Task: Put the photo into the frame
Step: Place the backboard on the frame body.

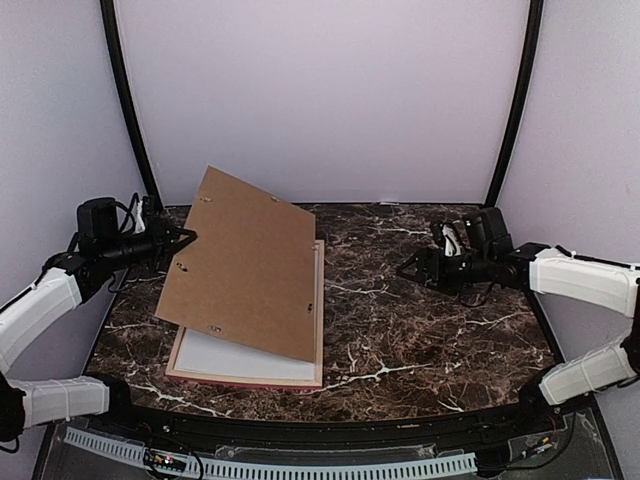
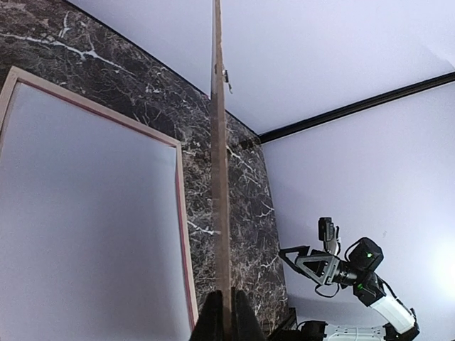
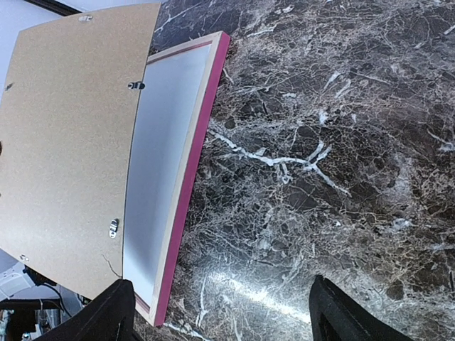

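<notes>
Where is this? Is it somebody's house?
Probably a robot test booth, not a house: plain pale walls enclose a dark marble-look table, and a left arm and right arm reach over it.

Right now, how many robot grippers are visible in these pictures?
2. The left gripper is shut on the left edge of the brown backing board; the right gripper hangs open above the right side of the table.

Robot lab booth: plain pale walls [image 1: 320, 100], black curved posts [image 1: 128, 105], marble-pattern tabletop [image 1: 420, 310].
</notes>
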`<state>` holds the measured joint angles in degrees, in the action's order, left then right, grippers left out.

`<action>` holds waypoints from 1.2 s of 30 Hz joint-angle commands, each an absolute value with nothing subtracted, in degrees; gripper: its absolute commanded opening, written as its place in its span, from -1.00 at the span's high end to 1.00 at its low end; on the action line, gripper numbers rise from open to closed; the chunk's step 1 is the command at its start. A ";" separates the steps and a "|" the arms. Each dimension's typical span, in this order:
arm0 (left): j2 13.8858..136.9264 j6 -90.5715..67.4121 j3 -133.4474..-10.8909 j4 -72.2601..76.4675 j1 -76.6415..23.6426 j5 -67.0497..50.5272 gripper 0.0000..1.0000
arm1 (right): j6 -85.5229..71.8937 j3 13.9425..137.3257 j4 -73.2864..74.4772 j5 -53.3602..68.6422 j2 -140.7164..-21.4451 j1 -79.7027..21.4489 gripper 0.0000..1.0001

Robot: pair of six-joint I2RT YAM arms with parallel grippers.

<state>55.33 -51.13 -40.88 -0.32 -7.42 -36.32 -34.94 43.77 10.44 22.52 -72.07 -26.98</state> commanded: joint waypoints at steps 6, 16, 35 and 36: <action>55.94 -48.69 -38.86 0.55 -4.47 -39.93 1.00 | -34.10 42.89 5.25 24.57 -76.10 -26.72 -0.71; 60.03 -48.96 -37.44 4.92 -3.95 -40.38 1.00 | -34.01 42.47 4.18 24.79 -77.74 -26.72 -0.71; 65.13 -51.03 -35.52 12.54 -3.79 -43.32 1.00 | -34.54 41.05 3.43 24.52 -77.88 -26.72 -0.71; 65.43 -51.01 -35.51 12.64 -3.79 -43.32 1.00 | -34.54 41.05 3.43 24.64 -77.89 -26.72 -0.71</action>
<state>65.41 -49.93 -35.73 6.59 -4.23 -40.21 -34.61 41.80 5.56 24.40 -77.84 -26.98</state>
